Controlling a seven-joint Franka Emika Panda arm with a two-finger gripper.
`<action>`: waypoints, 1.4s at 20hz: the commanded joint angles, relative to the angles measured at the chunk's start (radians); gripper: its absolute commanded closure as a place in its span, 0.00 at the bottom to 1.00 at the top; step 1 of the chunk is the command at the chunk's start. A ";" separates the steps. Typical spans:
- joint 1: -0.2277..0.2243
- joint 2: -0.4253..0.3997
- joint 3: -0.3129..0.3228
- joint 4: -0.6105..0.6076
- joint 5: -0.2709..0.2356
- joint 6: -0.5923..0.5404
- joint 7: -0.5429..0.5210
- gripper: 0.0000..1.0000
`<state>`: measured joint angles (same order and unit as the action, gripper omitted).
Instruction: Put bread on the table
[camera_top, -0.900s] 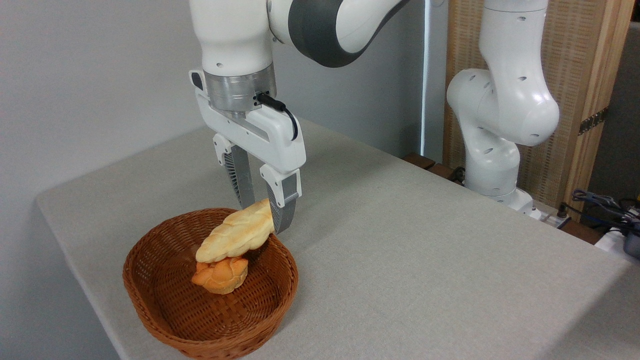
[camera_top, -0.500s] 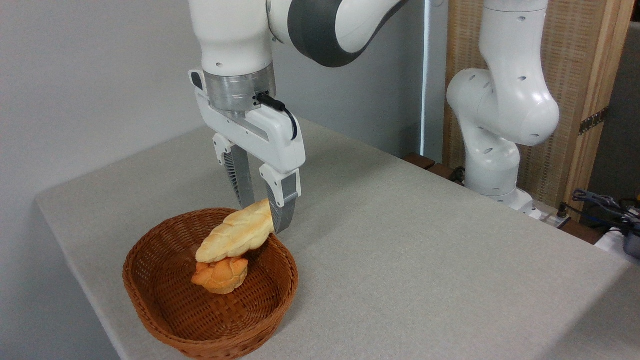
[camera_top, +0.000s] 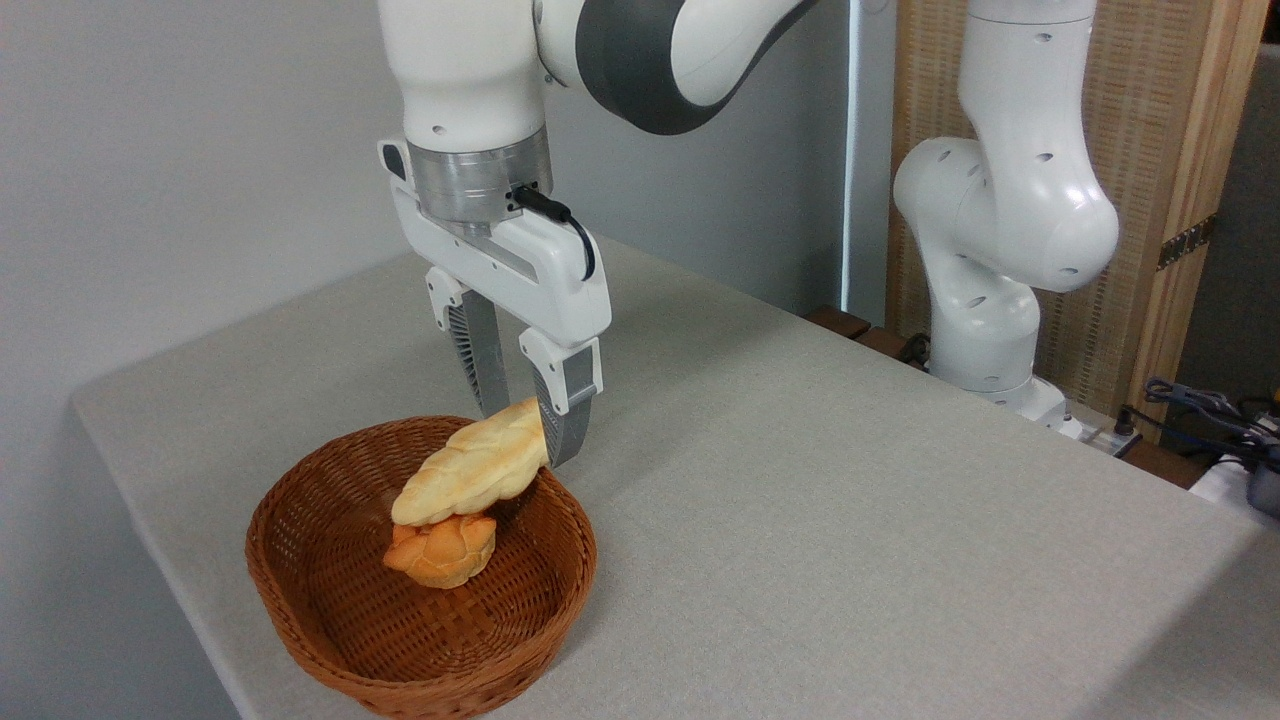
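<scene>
1. Over the far rim of the basket (camera_top: 300, 640) my gripper (camera_top: 528, 428) hangs pointing down, its two fingers open around the upper right end of the bread (camera_top: 472, 465).
2. Bread position: the loaf slopes down to the left over the basket's hollow, its lower end resting on the small orange bun (camera_top: 441, 550) that sits on the basket floor.
3. Right of the basket the surface (camera_top: 850, 520) lies bare and wide — grey-beige cloth running to the far edge and the right-hand corner.
4. Left and front room is tight: the basket sits near the surface's left front edge, with only a narrow strip of cloth between the wicker and the drop.
5. Behind me the surface's far edge meets a grey wall; at the right, my white base column (camera_top: 985, 300) stands just off the surface's far right edge, beside a wooden panel (camera_top: 1180, 150).
6. Hidden or cut off — the bread's upper right tip is covered by my front finger, the basket's nearest rim runs out at the bottom of the view, and my upper arm is cropped at the top.
7. Cables (camera_top: 1200, 405) and a dark object at the far right are too small and cropped to make out.
</scene>
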<state>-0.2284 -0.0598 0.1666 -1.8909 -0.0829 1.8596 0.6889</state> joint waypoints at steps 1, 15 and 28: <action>-0.005 -0.012 0.007 0.004 0.014 -0.026 0.007 0.00; -0.043 0.029 -0.002 -0.025 -0.138 0.004 -0.006 0.00; -0.043 0.064 -0.002 -0.034 -0.126 0.090 0.012 0.00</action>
<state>-0.2673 0.0043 0.1597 -1.9169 -0.2109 1.9332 0.6885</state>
